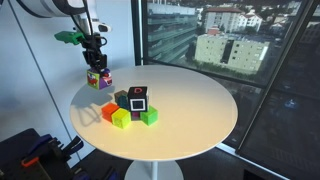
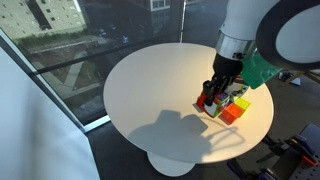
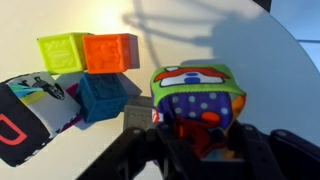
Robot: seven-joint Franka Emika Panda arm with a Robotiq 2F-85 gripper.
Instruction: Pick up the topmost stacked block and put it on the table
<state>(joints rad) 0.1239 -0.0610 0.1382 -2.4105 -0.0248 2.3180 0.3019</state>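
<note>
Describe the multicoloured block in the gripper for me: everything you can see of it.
The multicoloured block is a small, soft-looking cube with patterned faces. In the wrist view it is green and red on top, with purple and pale dots below. In an exterior view it shows yellow and red. It sits upright in the gripper, which is shut on it, near the edge of the table and apart from the other blocks. It does not touch the tabletop.
</note>
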